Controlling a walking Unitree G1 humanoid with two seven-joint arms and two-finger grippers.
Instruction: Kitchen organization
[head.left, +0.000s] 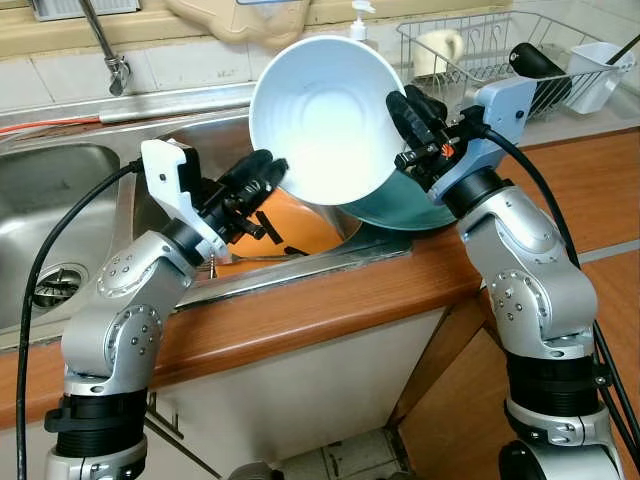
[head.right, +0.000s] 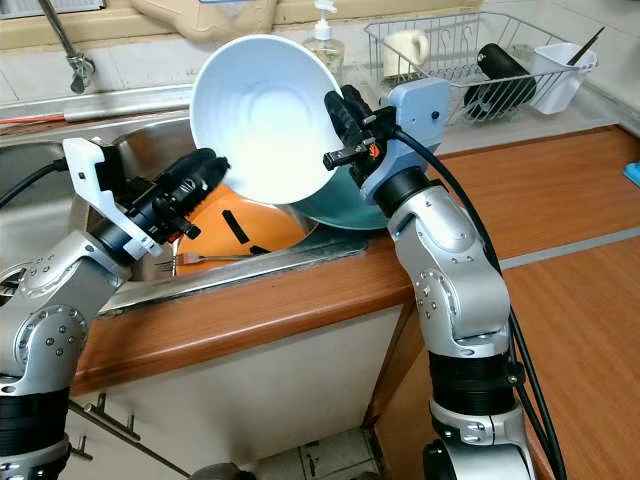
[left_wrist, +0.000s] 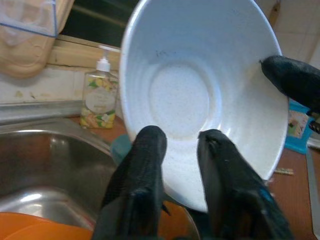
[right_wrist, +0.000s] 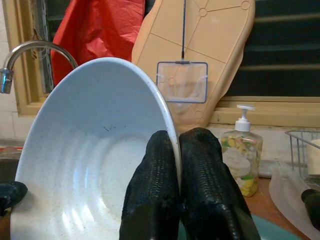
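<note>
- Head views, nearest first: wooden counter edge (head.left: 330, 305) in front of me, steel sink (head.left: 60, 180) behind it, both my arms raised over the basin.
- My right gripper (right_wrist: 177, 150) is clamped on the rim of the white bowl (head.left: 325, 120), one finger inside, one outside, holding it tilted up on edge above the sink with its mouth facing me.
- My left gripper (left_wrist: 180, 145) sits at the bowl's lower rim; fingers parted with the rim before them. Whether they touch it, I cannot tell; no grip.
- Below the bowl: an orange dish (head.left: 295, 225) in the basin, a teal bowl (head.left: 400, 210) just behind the white one, a fork (head.right: 200, 258) lying in the basin.
- Farther back: soap bottle (right_wrist: 241, 155) by the wall, dish rack (head.left: 500, 50) well to my right, tap (head.left: 105, 45) to the left.
- Step in hand, as I judge it: lifting the white bowl out of the sink pile.
- Next move likely calls for carrying it to the rack, keeping the pinch firm since a one-rim hold may slip.
</note>
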